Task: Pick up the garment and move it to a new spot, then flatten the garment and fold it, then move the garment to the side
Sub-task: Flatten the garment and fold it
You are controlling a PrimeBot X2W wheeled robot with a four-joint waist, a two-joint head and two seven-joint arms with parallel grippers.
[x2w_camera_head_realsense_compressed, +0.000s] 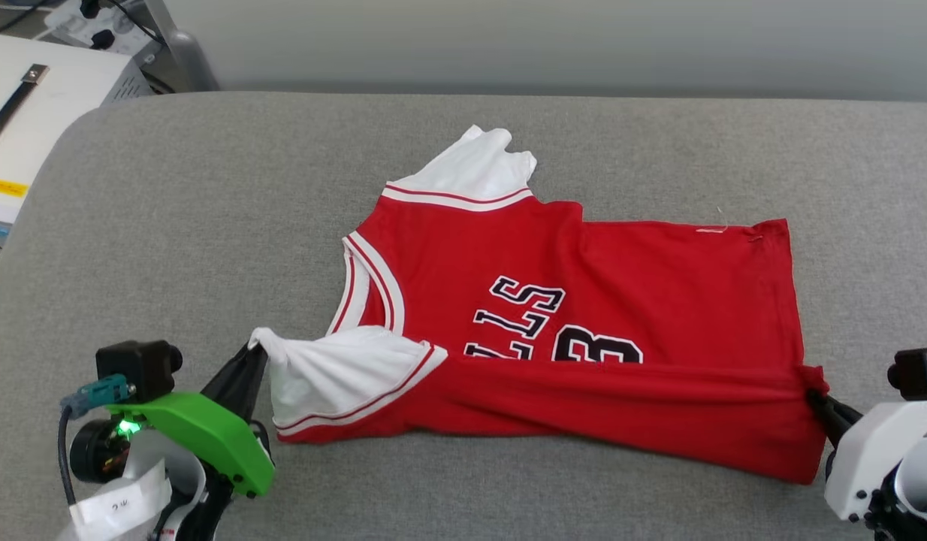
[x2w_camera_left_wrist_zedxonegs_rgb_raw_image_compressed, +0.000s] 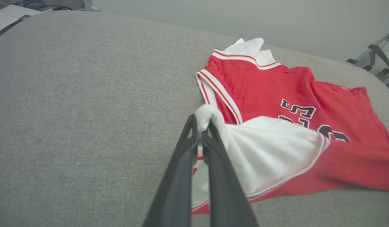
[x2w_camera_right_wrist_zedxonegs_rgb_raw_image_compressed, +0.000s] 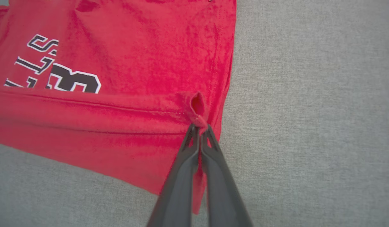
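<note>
Red jersey-style garment lies across the middle of a grey fabric-covered worktop, collar toward the robot's left and hem toward its right. Its near long edge is folded up over the body, so the fold covers the lower part of the black lettering. The left gripper is clamped tight on the tip of the near sleeve, white cloth bunched between its dark fingers. The right gripper is pinched closed on a small pucker of red cloth at the near hem corner. Between the two grips the fabric runs as a stretched band along the near side. The far sleeve sticks out crumpled toward the back of the worktop, its tip close to the rear edge. Bare grey surface opens wide on the robot's left, from the collar out to the rounded left corner, and a strip lies free behind the garment up to the pale wall. On the right, a narrower margin of bare surface runs from the hem to the side of the head view. A strip of worktop also shows between the folded near edge and the robot. A white equipment case sits off the worktop, past its left corner
</note>
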